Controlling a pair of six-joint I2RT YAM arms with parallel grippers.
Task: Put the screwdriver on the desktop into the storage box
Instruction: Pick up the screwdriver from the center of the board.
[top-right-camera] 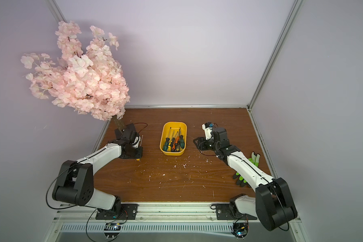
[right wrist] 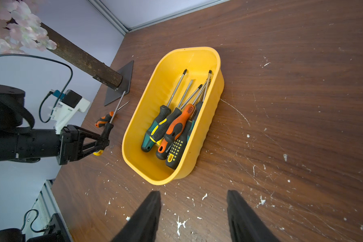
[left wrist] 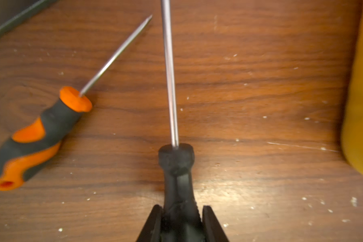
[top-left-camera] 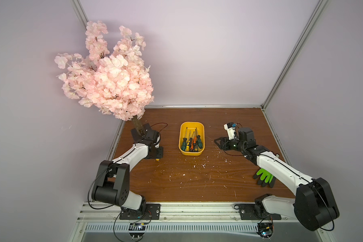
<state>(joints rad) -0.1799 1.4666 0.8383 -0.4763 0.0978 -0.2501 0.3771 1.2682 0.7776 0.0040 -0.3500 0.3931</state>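
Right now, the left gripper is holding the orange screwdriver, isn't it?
Not quite. The left gripper is holding the black-handled screwdriver. The orange screwdriver lies loose on the desktop beside it. The left wrist view shows this.

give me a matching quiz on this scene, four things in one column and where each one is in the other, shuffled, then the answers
1 black-handled screwdriver
2 orange screwdriver
3 green glove
4 storage box

A lying loose on the desktop
B under the right arm
C clamped in the left gripper
D holding several screwdrivers

Pairs: 1-C, 2-A, 3-B, 4-D
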